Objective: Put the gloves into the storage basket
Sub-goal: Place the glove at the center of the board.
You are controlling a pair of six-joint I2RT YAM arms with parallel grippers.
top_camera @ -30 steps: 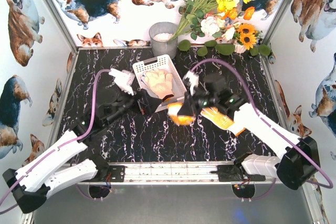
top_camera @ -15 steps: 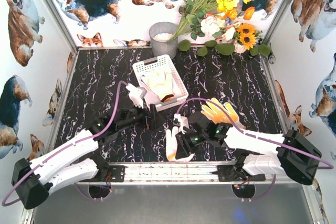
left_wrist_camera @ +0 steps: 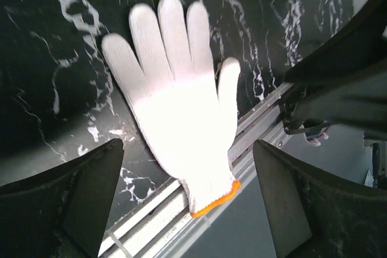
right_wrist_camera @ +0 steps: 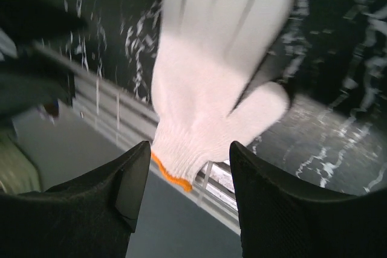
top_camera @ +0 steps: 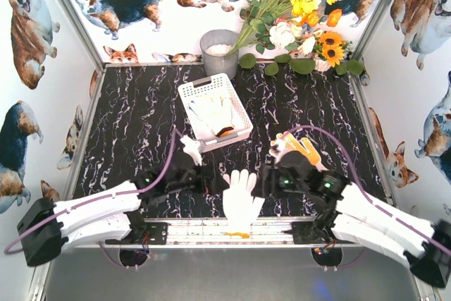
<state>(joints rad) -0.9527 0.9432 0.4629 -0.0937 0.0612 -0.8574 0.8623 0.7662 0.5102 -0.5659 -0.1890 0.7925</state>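
Obs., glove transfer.

- A white glove (top_camera: 241,199) with an orange cuff is seen lying flat on the table (top_camera: 141,103), palm spread, its cuff hanging over the near rail (top_camera: 190,229). Half a second earlier it was bunched under the right gripper; a second earlier a glove was held up by that gripper close to the storage basket (top_camera: 189,91).
- Right gripper (right_wrist_camera: 190,203): fingers (right_wrist_camera: 115,197) are now spread apart and pinch nothing. The white glove (right_wrist_camera: 211,83) lies just beyond the tips, its cuff between them. The grip seen before has been let go.
- Left gripper (left_wrist_camera: 187,203): fingers (left_wrist_camera: 78,197) are held wide apart with nothing pinched. The white glove (left_wrist_camera: 175,107) lies below and between them, cuff nearest the tips. This gripper has been brought from beside the basket down to the glove's left side.
- A cream glove (top_camera: 215,112) is noted inside the storage basket, well beyond both sets of fingers, unchanged.
- A yellow glove (top_camera: 299,147) is noted on the table behind the right gripper's fingers, partly hidden by the arm.
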